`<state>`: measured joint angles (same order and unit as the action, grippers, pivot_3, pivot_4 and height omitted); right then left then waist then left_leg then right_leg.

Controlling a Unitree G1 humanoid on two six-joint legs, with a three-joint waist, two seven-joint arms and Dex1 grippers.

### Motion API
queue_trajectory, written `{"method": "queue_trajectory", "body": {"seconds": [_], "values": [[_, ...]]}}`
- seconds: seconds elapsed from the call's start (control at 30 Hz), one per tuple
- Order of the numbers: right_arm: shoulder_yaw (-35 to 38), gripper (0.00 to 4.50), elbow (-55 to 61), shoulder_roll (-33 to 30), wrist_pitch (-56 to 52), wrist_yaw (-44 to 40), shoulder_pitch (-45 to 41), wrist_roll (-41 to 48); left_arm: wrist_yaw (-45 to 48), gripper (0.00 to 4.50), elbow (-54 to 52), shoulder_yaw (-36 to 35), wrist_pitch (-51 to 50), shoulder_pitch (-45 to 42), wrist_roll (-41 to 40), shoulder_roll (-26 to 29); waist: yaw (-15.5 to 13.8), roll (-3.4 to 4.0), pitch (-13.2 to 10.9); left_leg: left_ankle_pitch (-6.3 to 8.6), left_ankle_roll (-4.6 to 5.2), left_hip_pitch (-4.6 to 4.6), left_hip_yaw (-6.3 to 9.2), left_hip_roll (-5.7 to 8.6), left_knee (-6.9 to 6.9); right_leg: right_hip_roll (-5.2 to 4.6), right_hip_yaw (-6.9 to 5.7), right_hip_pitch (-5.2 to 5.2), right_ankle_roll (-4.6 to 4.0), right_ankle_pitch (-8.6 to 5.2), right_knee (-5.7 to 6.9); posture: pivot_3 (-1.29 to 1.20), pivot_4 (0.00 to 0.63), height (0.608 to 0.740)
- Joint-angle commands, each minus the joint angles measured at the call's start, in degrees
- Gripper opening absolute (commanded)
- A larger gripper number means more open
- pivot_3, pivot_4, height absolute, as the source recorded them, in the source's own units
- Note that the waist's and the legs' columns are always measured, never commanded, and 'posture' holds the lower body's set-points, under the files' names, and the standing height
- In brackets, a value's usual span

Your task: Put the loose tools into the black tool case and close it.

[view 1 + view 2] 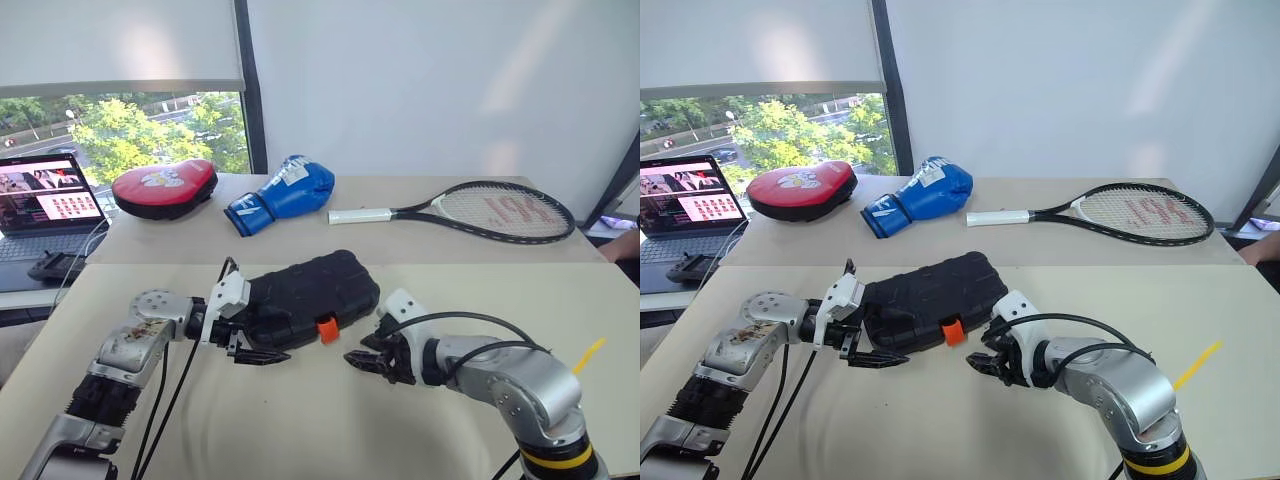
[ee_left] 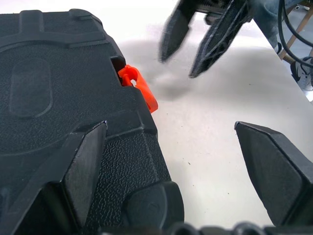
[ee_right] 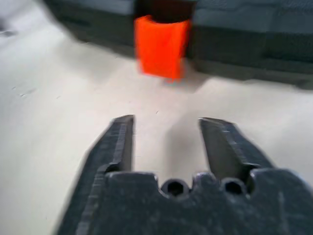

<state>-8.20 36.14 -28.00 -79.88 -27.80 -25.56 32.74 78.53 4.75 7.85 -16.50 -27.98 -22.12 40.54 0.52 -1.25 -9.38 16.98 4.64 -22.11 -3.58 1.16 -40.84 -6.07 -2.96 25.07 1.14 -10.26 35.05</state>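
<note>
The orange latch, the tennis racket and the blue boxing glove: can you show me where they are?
orange latch (image 3: 160, 46): right wrist view, on its flat front face.
tennis racket (image 1: 505, 209): left eye view, on the strings of its head.
blue boxing glove (image 1: 298, 186): left eye view, on the padded fist part.

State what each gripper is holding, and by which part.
Nothing is held. The left gripper is open at the corner of the closed tool case; the right gripper is open, short of the orange latch.

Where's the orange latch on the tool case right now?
In the left eye view the orange latch sits on the near edge of the closed black tool case, between the left pincer and the right pincer.
</note>
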Motion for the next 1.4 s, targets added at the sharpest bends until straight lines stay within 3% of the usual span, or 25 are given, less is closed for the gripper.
{"method": "queue_trajectory", "body": {"seconds": [0.03, 0.1, 0.27, 0.37, 0.77, 1.4], "values": [[-5.23, 0.76, -7.28, 0.78, 4.77, -1.3, -5.56, -2.22, -0.72, 4.5, 0.08, 1.15, -1.05, 1.18, 1.52, -0.11, 0.09, 0.0, 0.0, 0.0, 0.0, 0.0, 0.0, 0.01, 0.0, 0.0, 0.01, 0.0, 0.0, 0.0, -0.01, 0.0, 0.15, 0.74], [-8.29, 0.05, -12.92, 1.56, 7.94, -1.73, -8.47, -4.33, -1.03, 4.5, -0.46, 1.09, -1.24, 1.5, 1.43, -0.02, 0.11, 0.0, 0.0, -0.01, -0.01, 0.0, 0.0, 0.01, -0.01, 0.0, 0.01, 0.01, 0.0, 0.0, 0.01, 0.0, 0.15, 0.74], [-10.08, 0.01, -26.57, 4.98, 15.96, -1.95, -14.77, -9.11, -2.07, 4.5, -2.08, 0.38, -1.95, 2.89, 1.04, 0.35, 0.18, 0.0, 0.0, -0.16, -0.28, -0.06, -0.02, 0.02, 0.0, 0.0, -0.01, 0.05, 0.0, 0.0, 0.01, 0.0, 0.15, 0.74], [-9.68, 0.01, -29.12, 5.92, 17.64, -2.54, -15.49, -9.83, -2.56, 4.5, -3.07, 0.04, -2.33, 3.76, 0.89, 0.46, 0.2, 0.0, 0.0, -0.16, -0.27, -0.1, -0.03, 0.03, 0.0, -0.02, 0.0, 0.08, 0.01, 0.02, 0.03, 0.0, 0.15, 0.74], [0.96, 0.01, -10.56, 1.01, 15.22, -5.38, -2.35, -2.6, -7.55, 4.5, -10.09, -3.64, -6.49, 8.82, -2.34, 0.48, 0.19, 0.01, 0.0, -0.14, -0.27, -0.16, 0.01, 0.0, 0.04, -0.13, -0.01, 0.13, 0.05, 0.0, -0.04, 0.0, 0.15, 0.74], [-4.13, 0.01, -21.2, 7.85, 19.37, -3.47, -9.33, -7.0, -8.43, 4.5, -8.89, -1.55, -5.97, 7.62, -0.45, 0.72, 0.16, 0.02, 0.0, -0.14, -0.27, -0.08, 0.03, 0.02, 0.03, -0.1, -0.02, 0.1, 0.01, 0.02, 0.03, 0.0, 0.15, 0.74]]}}
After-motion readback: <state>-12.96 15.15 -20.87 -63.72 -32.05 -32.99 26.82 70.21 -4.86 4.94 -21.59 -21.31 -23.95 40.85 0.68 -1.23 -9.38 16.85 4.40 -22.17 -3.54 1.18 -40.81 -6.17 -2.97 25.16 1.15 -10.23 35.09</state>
